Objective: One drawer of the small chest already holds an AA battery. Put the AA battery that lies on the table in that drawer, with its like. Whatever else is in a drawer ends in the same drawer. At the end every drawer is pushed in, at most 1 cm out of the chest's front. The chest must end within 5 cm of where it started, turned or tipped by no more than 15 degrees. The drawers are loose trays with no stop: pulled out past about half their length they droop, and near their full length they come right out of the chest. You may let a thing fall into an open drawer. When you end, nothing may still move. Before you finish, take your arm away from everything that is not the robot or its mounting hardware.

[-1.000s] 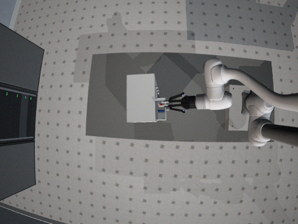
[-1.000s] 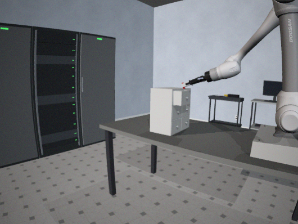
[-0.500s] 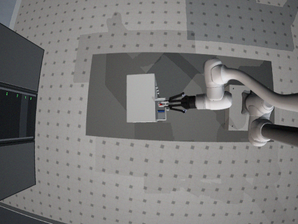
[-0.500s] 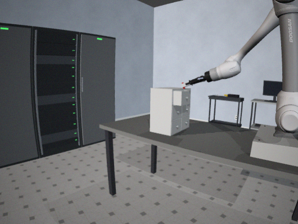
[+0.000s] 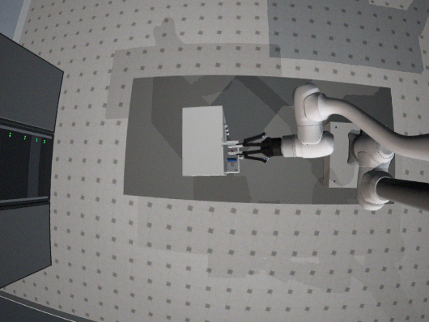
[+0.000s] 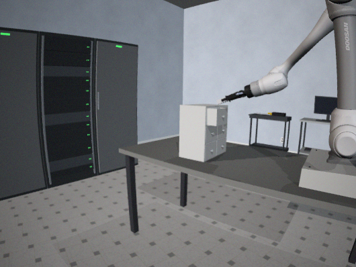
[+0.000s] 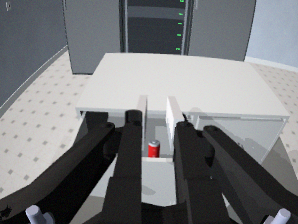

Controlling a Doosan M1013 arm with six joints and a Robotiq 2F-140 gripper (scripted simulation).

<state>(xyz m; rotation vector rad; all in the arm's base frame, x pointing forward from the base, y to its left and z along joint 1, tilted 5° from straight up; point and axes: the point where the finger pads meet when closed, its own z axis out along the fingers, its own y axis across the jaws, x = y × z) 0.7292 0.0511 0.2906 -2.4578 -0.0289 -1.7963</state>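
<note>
The white chest [image 5: 202, 140] stands on the dark table; it also shows in the side view [image 6: 201, 132] and the wrist view [image 7: 180, 86]. One top drawer [image 5: 231, 156] is pulled out a little toward the arm. My gripper [image 5: 242, 150] hovers just above that drawer's front, also seen from the side [image 6: 224, 99]. Its fingers stand slightly apart with nothing between them. The red AA battery [image 7: 154, 148] is below the fingertips, inside the open drawer, and is hidden from above. A blue thing [image 5: 231, 160] lies in the same drawer.
The other drawers [image 6: 218, 135] sit flush in the chest's front. The arm's base plate [image 5: 341, 155] stands on the table's right end. Dark server cabinets [image 6: 67, 104] stand behind the table, beyond the chest.
</note>
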